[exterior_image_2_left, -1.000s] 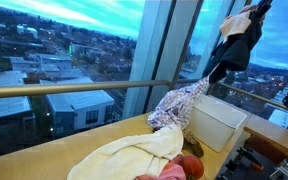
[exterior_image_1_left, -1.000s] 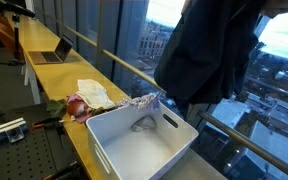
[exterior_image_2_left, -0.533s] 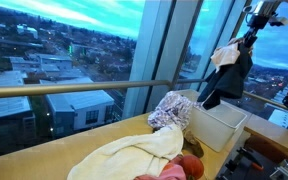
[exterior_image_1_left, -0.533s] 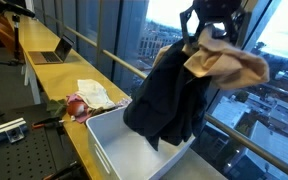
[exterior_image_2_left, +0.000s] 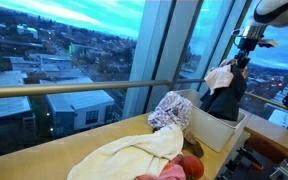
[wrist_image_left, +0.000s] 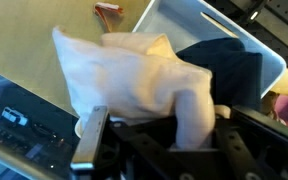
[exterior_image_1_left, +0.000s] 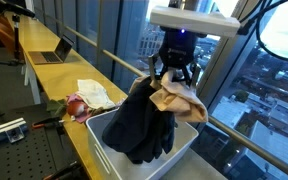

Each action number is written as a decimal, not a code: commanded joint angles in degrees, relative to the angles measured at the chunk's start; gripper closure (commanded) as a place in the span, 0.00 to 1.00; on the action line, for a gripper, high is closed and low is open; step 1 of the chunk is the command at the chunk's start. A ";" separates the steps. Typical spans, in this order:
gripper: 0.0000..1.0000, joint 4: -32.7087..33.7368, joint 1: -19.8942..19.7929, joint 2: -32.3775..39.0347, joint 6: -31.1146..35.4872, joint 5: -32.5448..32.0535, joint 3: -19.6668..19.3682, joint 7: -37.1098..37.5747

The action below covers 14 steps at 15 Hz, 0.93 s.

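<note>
**Claw pinched shut on two garments above the white bin**

The claw (exterior_image_1_left: 174,74) sits right of centre in an exterior view, closed tight on a bunch of fabric. Two pieces are caught in it together. A tan cloth (exterior_image_1_left: 180,98) bulges just under the fingers, and a dark garment (exterior_image_1_left: 139,125) hangs lower and to the left. In the wrist view the tan cloth (wrist_image_left: 134,75) fills the middle of the frame and the dark garment (wrist_image_left: 232,65) shows behind it at the right.

The lower folds of the dark garment sag into the white bin (exterior_image_1_left: 112,158) at bottom centre. The top of the bundle is well above the rim.

Both pieces look soft, light and limp. They will likely drape and swing, and the loose tan cloth could slip out. A pinch on a gathered fold, deep in the fabric, seems the safest hold.

Around the bin, a patterned cloth (exterior_image_2_left: 171,108) lies over its near edge and a cream towel (exterior_image_2_left: 124,155) spreads across the table (exterior_image_2_left: 44,150) at lower left. A laptop (exterior_image_1_left: 52,52) sits far up the table at upper left.
</note>
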 commanded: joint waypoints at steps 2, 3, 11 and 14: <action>0.60 -3.16 1.32 -3.39 3.01 -2.36 1.46 1.23; 0.52 -2.99 1.60 -3.53 3.56 -2.89 1.63 1.60; 0.00 -6.86 7.37 -5.02 7.01 -9.47 6.06 11.03; 0.00 -9.41 10.97 -3.71 9.83 -11.99 9.52 13.09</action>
